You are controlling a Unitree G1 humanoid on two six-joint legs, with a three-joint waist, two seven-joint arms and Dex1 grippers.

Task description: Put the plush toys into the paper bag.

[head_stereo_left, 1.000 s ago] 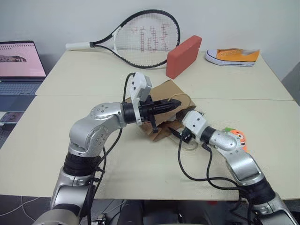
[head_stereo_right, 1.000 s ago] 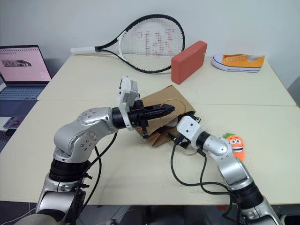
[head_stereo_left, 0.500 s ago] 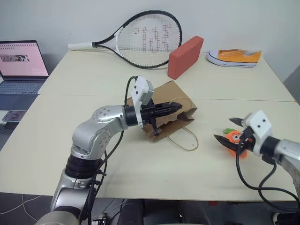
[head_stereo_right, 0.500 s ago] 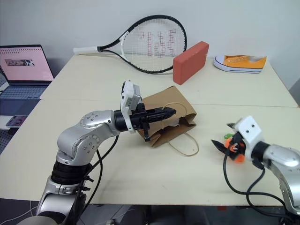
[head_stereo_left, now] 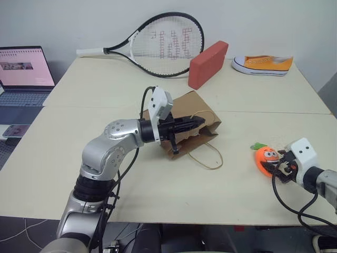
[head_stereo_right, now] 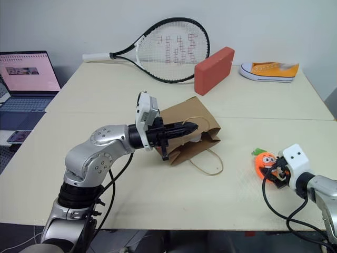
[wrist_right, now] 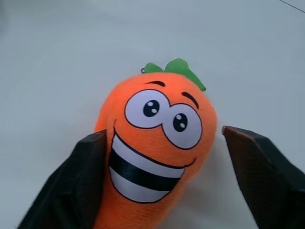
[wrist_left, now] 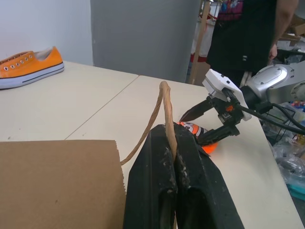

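While the left pincer (head_stereo_left: 196, 122) stays clamped on the paper bag's (head_stereo_left: 192, 108) handle, the right pincer (wrist_right: 164, 157), jaws spread, has swung from the bag to straddle the carrot plush (wrist_right: 152, 150) on the desk (head_stereo_left: 158, 184), ready to grasp.

No words, brands or numbers can be read on anything in these views.

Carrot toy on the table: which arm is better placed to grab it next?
Right. The right gripper already has its open fingers on either side of the carrot toy. The left gripper is shut on the paper bag's handle, holding the paper bag.
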